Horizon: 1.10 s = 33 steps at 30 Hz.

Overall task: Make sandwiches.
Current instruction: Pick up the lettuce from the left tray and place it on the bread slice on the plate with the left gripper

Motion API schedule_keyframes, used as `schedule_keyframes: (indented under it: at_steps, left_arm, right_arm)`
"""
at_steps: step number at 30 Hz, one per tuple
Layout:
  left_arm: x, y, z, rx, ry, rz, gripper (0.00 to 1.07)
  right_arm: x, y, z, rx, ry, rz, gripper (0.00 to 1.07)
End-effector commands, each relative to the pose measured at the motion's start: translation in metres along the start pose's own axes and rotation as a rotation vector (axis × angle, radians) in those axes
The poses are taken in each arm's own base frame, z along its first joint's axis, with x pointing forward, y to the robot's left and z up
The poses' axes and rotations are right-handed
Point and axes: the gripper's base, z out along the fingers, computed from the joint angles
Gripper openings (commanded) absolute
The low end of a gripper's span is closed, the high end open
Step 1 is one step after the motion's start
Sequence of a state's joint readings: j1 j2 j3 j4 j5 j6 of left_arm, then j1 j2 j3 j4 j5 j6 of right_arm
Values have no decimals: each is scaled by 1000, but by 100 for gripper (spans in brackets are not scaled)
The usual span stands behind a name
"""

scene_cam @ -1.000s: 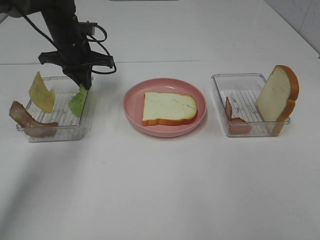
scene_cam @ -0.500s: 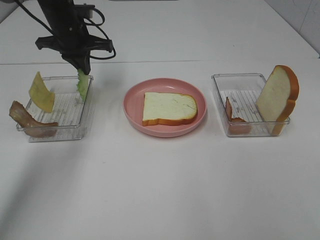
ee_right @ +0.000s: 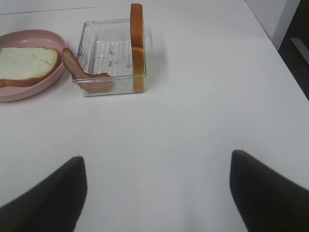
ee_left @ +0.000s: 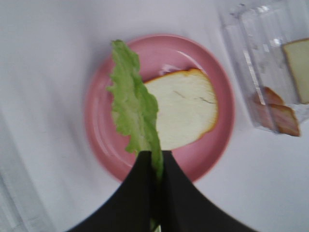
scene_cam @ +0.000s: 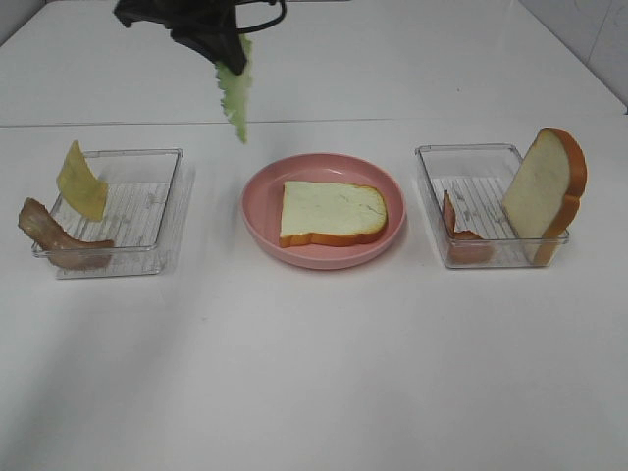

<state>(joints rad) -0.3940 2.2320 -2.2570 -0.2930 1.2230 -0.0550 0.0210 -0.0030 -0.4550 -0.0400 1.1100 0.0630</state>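
I'm pinching the lettuce leaf [scene_cam: 234, 93] in the left gripper [ee_left: 155, 159], dangling it in the air by the pink plate [scene_cam: 260, 211] with its bread slice [scene_cam: 331, 211], and I'm keeping the right gripper [ee_right: 155, 159] spread empty.

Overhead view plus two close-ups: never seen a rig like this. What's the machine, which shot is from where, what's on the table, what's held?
It is a robot with two arms, each ending in a two-finger gripper. The wide shot comes from a camera mounted high above the white table. The other two come from a camera on each arm's wrist, looking out past that arm's dark fingers.

On the table is a pink plate with a flat bread slice lying on it. The left tray holds a cheese slice and a bacon strip. The right tray holds a second bacon strip and an upright bread slice.

The left gripper is shut on a lettuce leaf, held in the air near the plate. The right gripper is open and holds nothing.
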Motion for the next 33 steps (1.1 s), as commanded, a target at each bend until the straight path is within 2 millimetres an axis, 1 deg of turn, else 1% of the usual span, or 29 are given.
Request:
schedule_keyframes:
  at_steps: [1,4,6,7,8,9,10,11,12,13,14,15,16,17,18,19,20,21,22,26,29,30,32,33]
  left_arm:
    - [9,-25,21,134,73,21,0]
    - [10,-30,27,156,74,31,0]
    - [14,-44,55,229,83,55,0]
    - [14,-44,55,229,83,55,0]
    - [15,-48,62,250,85,64,0]
    - [17,-52,75,278,83,75,0]
    - [17,-52,75,278,83,75,0]
    - [18,-53,81,292,81,70,0]
    - [20,-53,94,311,85,54,0]
    - [20,-53,94,311,85,54,0]
    - [21,-52,104,326,79,40,0]
    - [21,-52,104,326,79,40,0]
    - [21,-53,108,337,72,40,0]
    - [21,-52,117,358,61,39,0]
    - [21,-52,117,358,61,39,0]
    - [22,-51,123,371,60,37,0]
    - [25,-51,133,412,65,30,0]
    - [25,-51,133,412,65,30,0]
    - [26,-53,139,447,64,31,0]
    - [27,-55,141,458,56,38,0]
    - [27,-54,144,446,59,42,0]
    - [29,-51,148,429,67,48,0]
    - [30,-49,151,421,73,47,0]
    - [32,-45,156,386,89,52,0]
  right_arm:
    - [2,0,-3,-2,-42,-6,76]
    - [2,0,-3,-2,-42,-6,76]
    - [2,0,-3,2,-42,-8,76]
    - [2,0,-3,2,-42,-8,76]
    - [2,0,-3,2,-42,-8,76]
    - [2,0,-3,2,-42,-8,76]
    - [2,0,-3,2,-42,-8,76]
    - [2,0,-3,2,-42,-8,76]
    - [2,0,-3,2,-42,-8,76]
    - [2,0,-3,2,-42,-8,76]
    - [2,0,-3,2,-42,-8,76]
    - [2,0,-3,2,-42,-8,76]
    - [2,0,-3,2,-42,-8,76]
    - [2,0,-3,3,-42,-8,76]
    - [2,0,-3,3,-42,-8,76]
    - [2,0,-3,3,-42,-8,76]
    - [2,0,-3,3,-42,-8,76]
    - [2,0,-3,3,-42,-8,76]
    - [2,0,-3,3,-42,-8,76]
    - [2,0,-3,3,-42,-8,76]
    - [2,0,-3,3,-42,-8,76]
    - [2,0,-3,3,-42,-8,76]
    - [2,0,-3,3,-42,-8,76]
    - [2,0,-3,3,-42,-8,76]
